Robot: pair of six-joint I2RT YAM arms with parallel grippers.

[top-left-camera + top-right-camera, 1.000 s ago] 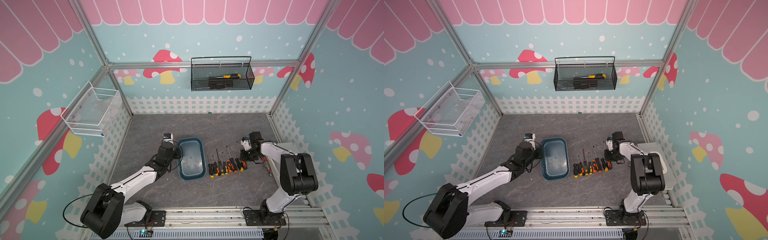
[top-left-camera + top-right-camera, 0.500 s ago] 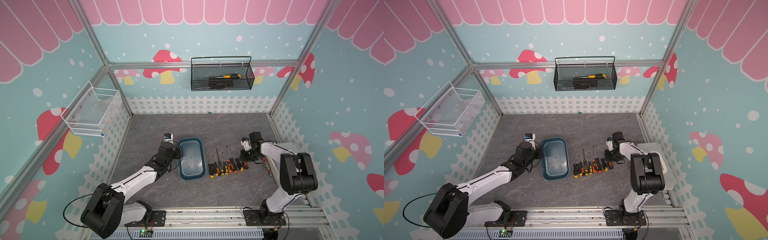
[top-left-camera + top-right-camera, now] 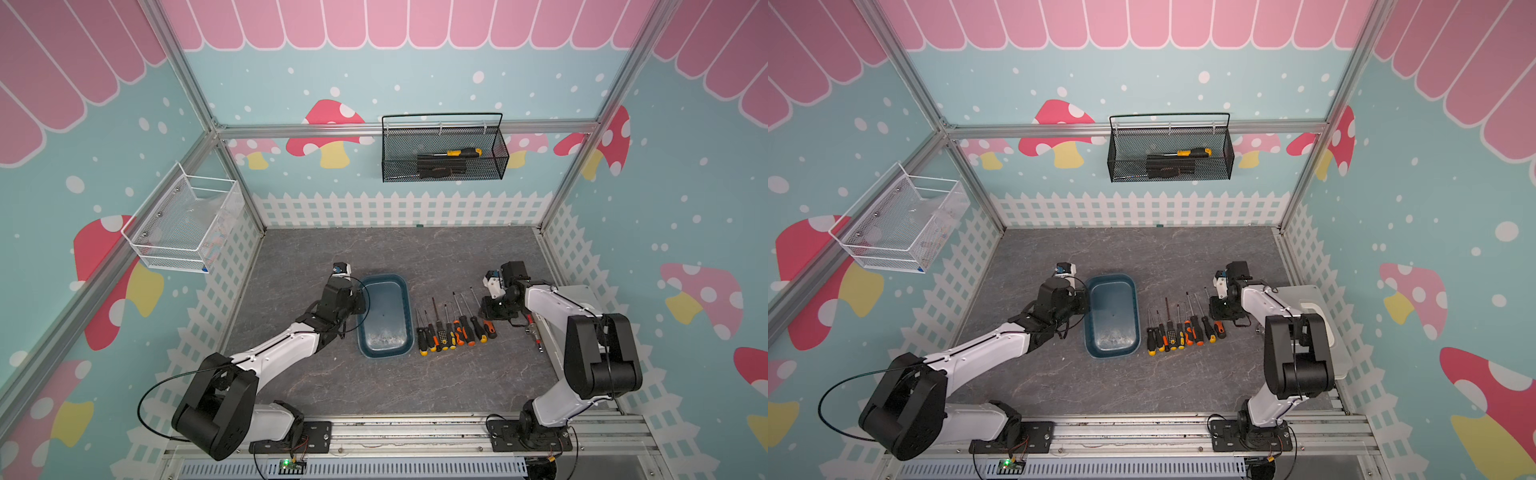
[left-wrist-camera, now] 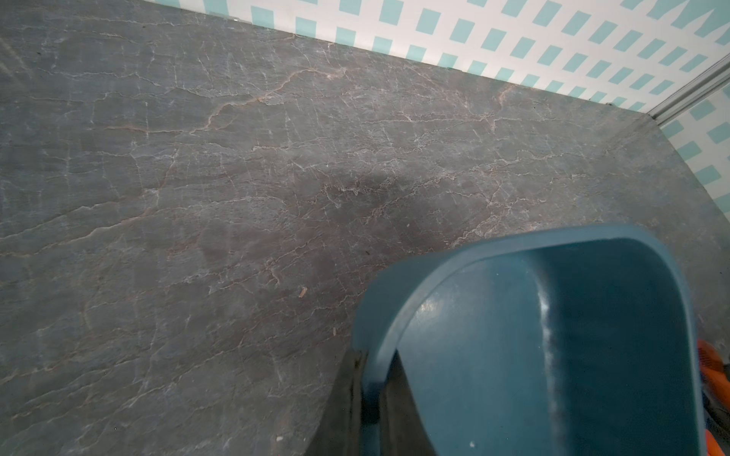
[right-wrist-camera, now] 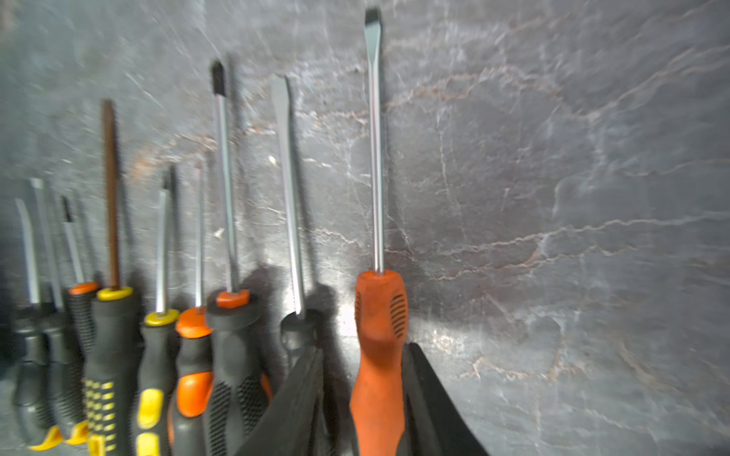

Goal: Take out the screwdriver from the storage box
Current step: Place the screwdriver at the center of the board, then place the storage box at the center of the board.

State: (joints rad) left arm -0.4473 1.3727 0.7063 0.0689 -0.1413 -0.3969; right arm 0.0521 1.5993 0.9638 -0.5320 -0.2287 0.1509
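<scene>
Screwdrivers (image 3: 453,328) lie in a row on the table (image 3: 374,257) beside the blue box (image 3: 384,307), where we see only bare floor. Our left gripper (image 4: 371,395) pinches its rim. Our right gripper (image 5: 365,351) sits a little open around the orange screwdriver (image 5: 379,308) at the row's end. The black basket (image 3: 444,176) holds a yellow one (image 3: 461,152).

Both top views: high up at front, tilted down, far off, whole scene, near-identical overlap. Left wrist cam: v. close, low, facing storage box (image 4: 513,243) rim + tabletop (image 4: 237,197) toward fence wall (image 4: 513,35). Right wrist cam: close, along screwdriver row (image 5: 193,327), also seen in both top views.
</scene>
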